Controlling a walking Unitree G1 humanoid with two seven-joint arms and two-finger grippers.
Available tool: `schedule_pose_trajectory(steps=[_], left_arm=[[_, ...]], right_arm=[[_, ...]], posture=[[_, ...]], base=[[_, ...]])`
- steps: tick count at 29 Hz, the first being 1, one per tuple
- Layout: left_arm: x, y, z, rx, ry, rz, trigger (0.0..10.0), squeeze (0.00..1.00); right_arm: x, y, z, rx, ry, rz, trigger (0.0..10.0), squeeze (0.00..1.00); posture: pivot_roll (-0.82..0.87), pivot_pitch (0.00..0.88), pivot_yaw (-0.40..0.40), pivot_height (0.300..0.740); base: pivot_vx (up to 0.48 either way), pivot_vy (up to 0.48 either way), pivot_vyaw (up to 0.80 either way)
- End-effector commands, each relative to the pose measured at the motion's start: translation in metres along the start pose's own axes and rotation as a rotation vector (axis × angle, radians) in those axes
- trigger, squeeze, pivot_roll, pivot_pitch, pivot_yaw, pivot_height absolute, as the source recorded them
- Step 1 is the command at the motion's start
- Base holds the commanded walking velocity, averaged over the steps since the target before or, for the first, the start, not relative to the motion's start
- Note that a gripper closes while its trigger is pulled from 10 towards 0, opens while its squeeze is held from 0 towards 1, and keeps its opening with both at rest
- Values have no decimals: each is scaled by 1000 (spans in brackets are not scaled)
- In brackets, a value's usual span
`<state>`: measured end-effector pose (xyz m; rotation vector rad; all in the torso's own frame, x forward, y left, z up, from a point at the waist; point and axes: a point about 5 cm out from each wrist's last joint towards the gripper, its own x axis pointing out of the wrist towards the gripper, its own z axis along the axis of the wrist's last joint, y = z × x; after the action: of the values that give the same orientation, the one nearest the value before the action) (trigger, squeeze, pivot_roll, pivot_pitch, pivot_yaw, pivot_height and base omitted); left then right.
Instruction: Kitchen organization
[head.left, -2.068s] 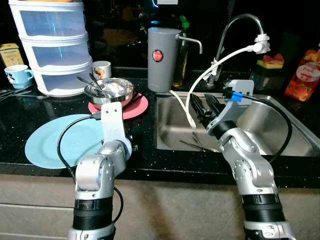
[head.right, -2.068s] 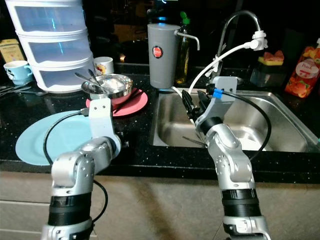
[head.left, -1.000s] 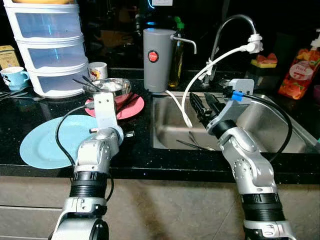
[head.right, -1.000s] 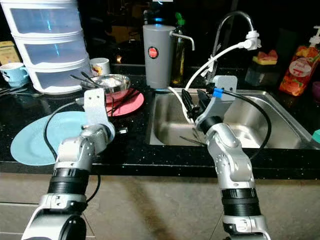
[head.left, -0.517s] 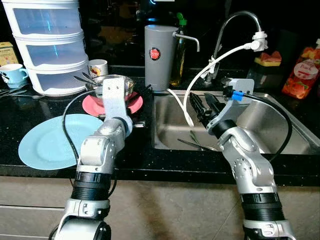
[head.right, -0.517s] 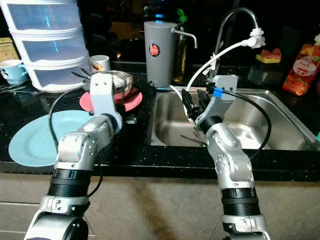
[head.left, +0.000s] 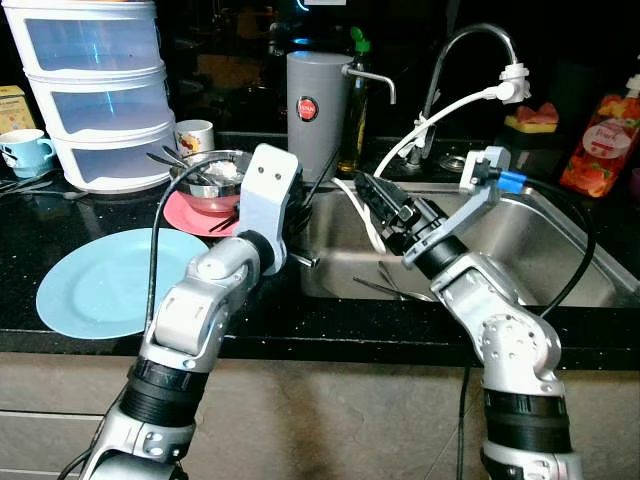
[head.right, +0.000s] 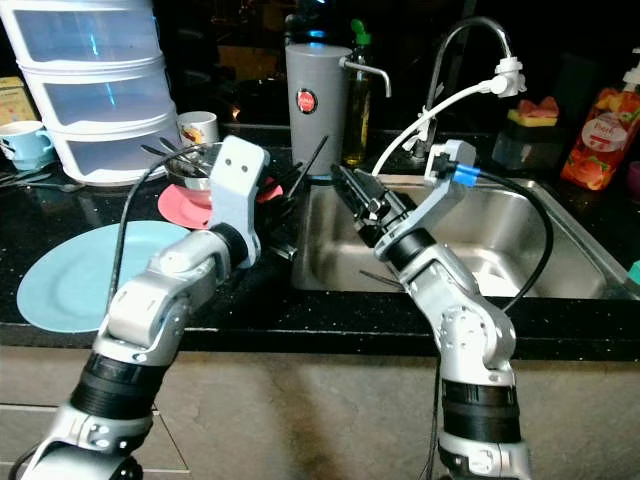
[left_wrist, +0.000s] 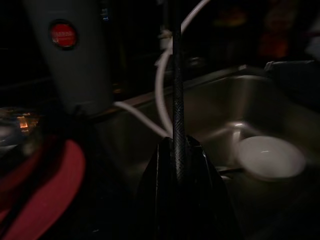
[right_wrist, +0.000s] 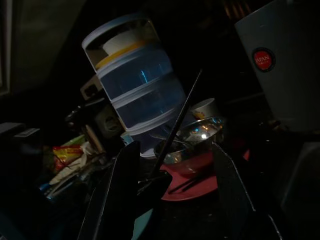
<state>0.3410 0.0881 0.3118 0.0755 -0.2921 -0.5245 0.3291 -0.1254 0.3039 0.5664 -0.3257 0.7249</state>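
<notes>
My left gripper (head.left: 298, 212) is shut on a thin black chopstick (head.left: 318, 175) that slants up over the left edge of the sink (head.left: 560, 262). The left wrist view shows the chopstick (left_wrist: 176, 95) rising straight out of the closed fingers (left_wrist: 165, 170). My right gripper (head.left: 366, 192) reaches left from over the sink and stands open, close to the chopstick's upper end. In the right wrist view the chopstick (right_wrist: 178, 119) lies ahead of the spread fingers (right_wrist: 120, 195) without touching either.
A steel bowl (head.left: 212, 170) holding utensils sits on a pink plate (head.left: 196, 214), with a blue plate (head.left: 95, 285) in front. A grey jug (head.left: 312, 100), white drawers (head.left: 90, 90) and a faucet (head.left: 470, 55) stand behind. A white bowl (left_wrist: 270, 157) and utensils (head.left: 385, 290) lie in the sink.
My left arm has swung up and right from beside the blue plate to the sink's left edge. My right gripper has turned left toward it, its fingers now just short of the chopstick.
</notes>
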Motion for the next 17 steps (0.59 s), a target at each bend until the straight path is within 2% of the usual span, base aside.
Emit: schedule_pose_trajectory(steps=[1,5,11,17], left_arm=[[-4,1,5,-44,-34,-37,10000,0],[-11,-6,12,-111,-72,-174,10000,0],[-13,-10,10,-140,-67,-228,10000,0],[-12,-8,8,-179,-55,-238,10000,0]], right_arm=[[-2,3,4,16,-6,18,10000,0],[-2,3,4,42,5,26,10000,0],[-3,6,4,62,11,37,10000,0],[-4,10,7,66,-1,66,10000,0]], posture=[[57,130,-34,740],[57,130,-34,740],[60,128,-33,740],[57,126,-32,740]], base=[[0,0,0],[0,0,0],[0,0,0],[0,0,0]])
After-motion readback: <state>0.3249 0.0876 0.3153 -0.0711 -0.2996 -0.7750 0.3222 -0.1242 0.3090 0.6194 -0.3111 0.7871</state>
